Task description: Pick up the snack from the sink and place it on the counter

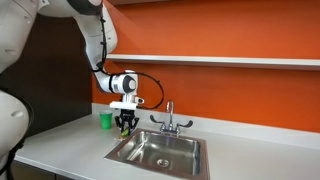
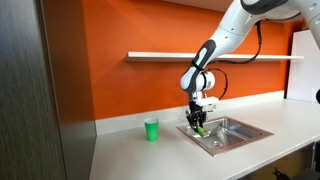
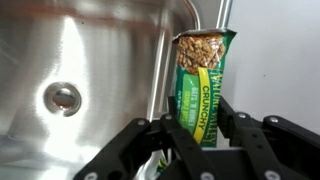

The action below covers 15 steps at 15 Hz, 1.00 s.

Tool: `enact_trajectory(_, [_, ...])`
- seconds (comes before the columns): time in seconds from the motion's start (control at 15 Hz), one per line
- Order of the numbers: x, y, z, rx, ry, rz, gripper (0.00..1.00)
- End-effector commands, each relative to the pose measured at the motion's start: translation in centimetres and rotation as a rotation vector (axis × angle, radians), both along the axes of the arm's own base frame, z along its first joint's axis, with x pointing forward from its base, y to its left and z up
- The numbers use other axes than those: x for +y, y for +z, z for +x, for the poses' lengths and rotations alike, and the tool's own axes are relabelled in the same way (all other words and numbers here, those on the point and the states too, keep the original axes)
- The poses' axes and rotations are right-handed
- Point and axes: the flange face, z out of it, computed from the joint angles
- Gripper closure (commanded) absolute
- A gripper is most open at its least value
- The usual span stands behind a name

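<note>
The snack (image 3: 203, 80) is a green granola-bar packet held lengthwise between my gripper's (image 3: 198, 135) black fingers in the wrist view. The gripper is shut on it. Below it lie the sink's (image 3: 90, 60) steel basin with its round drain (image 3: 63, 97) and the basin's rim. In both exterior views the gripper (image 1: 125, 122) (image 2: 199, 122) hangs above the sink's (image 1: 160, 152) (image 2: 228, 131) edge nearest the green cup, with a bit of the snack (image 2: 200, 130) showing under the fingers. The light grey counter (image 1: 60, 150) (image 2: 150, 155) surrounds the basin.
A bright green cup (image 1: 105, 120) (image 2: 151, 129) stands on the counter near the gripper. A chrome two-handled faucet (image 1: 169, 120) rises behind the basin. A white wall shelf (image 1: 230, 61) (image 2: 160, 55) runs along the orange wall. A dark cabinet panel (image 2: 40, 90) stands at the counter's end.
</note>
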Motion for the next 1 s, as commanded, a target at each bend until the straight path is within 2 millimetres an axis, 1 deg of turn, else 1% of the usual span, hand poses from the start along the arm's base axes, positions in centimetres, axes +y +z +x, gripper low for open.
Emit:
enact_trajectory(0.0, [1.7, -0.4, 0.5, 0.05, 0.121, 0.001, 0.84])
enact_trajectory(0.53, [4.5, -3.4, 1.0, 0.121, 0.303, 0.027, 0.84])
enact_trajectory(0.93, [6.1, -4.7, 1.3, 0.159, 0.394, 0.037, 0.84])
